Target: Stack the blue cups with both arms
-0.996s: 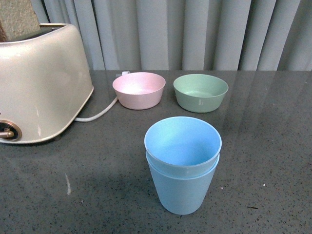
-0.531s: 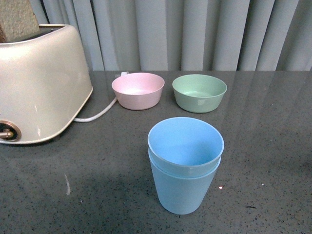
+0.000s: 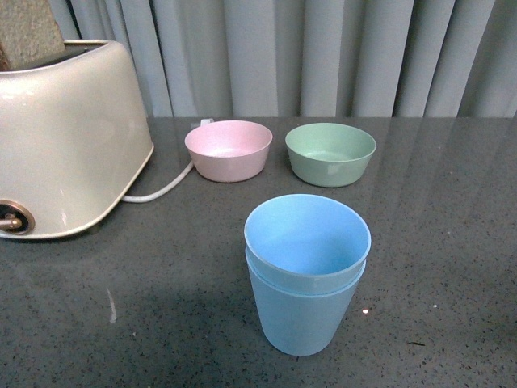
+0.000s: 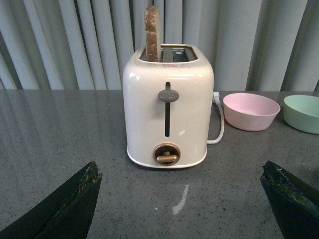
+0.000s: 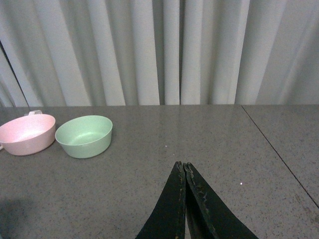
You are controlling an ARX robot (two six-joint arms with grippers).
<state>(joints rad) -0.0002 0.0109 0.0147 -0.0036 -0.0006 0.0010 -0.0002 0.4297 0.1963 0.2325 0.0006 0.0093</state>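
Two light blue cups [image 3: 305, 275] stand nested, one inside the other, upright on the dark grey counter near its front edge in the front view. Neither arm shows in that view. In the left wrist view my left gripper [image 4: 182, 191] is open wide, its two black fingers [image 4: 75, 201] far apart over bare counter, facing a toaster; no cup shows there. My right gripper [image 5: 183, 167] is shut with its black fingers pressed together and nothing between them, above the counter; no cup shows in that view either.
A cream toaster [image 3: 65, 137] with a slice of bread stands at the left, its white cord [image 3: 161, 190] trailing to the back. A pink bowl [image 3: 229, 149] and a green bowl [image 3: 330, 153] sit behind the cups. Grey curtains hang at the back.
The upper cup shifted slightly between one second ago and half a second ago, a little to the right. Since then the cups have not moved.
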